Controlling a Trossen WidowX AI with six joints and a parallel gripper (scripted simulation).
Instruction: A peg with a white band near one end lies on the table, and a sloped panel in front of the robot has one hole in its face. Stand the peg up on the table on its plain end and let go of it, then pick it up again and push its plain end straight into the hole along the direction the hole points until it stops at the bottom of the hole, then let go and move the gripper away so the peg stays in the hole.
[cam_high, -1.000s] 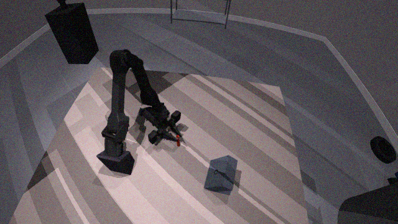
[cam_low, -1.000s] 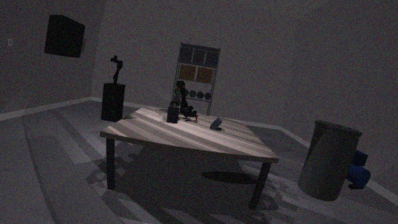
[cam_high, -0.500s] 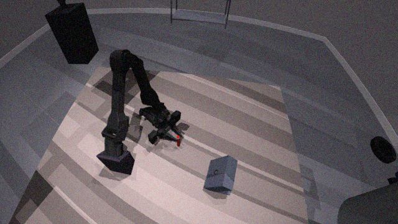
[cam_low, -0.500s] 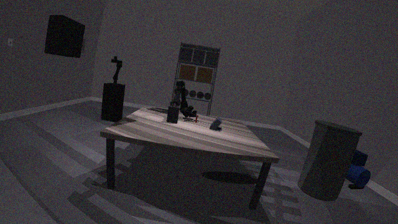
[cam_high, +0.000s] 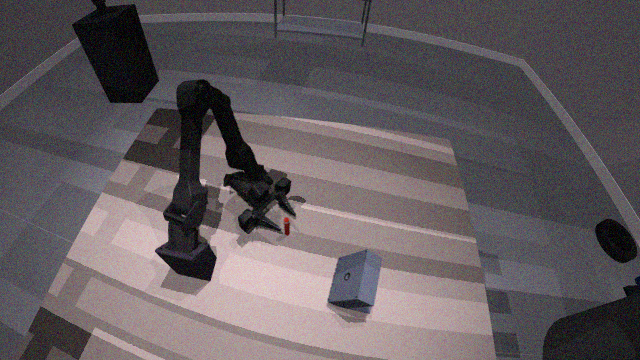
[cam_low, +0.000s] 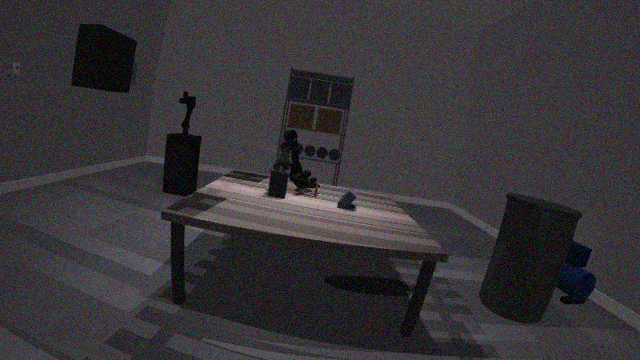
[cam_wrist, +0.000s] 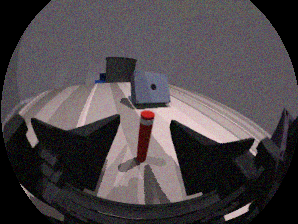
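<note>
from the top view we see our gripper (cam_high: 281, 219) low over the table (cam_high: 400, 280), its two dark fingers (cam_high: 267, 223) spread apart and holding nothing. the peg (cam_high: 287, 226) stands upright on the table between the fingertips, just beyond them, a short red post with clear space at either side. the sloped panel (cam_high: 356, 279) sits well apart, farther out from the arm's base, and its hole (cam_high: 347, 276) shows as a small ring on the face turned toward us.

from the exterior view we can make out little: the arm and gripper (cam_low: 311, 189) bunch together as dark shapes near the middle of the table (cam_low: 300, 225), the panel (cam_low: 346, 199) lies off to one side of them, and the peg is too small to read properly.

from the wrist view we look straight along the open jaws. the peg (cam_wrist: 143, 137) rises between the two fingers, touching neither, its long axis nearly vertical with a slight lean, a red cap at the top and the plain end down on the table. the panel (cam_wrist: 152, 88) sits directly behind it, so peg and hole (cam_wrist: 152, 86) line up ahead of us.

we judge the stand-up step done. the regrasp turns on this: the peg is dead centre between our fingers, axis upright, so we need only close squarely on its shaft without tipping it.
</note>
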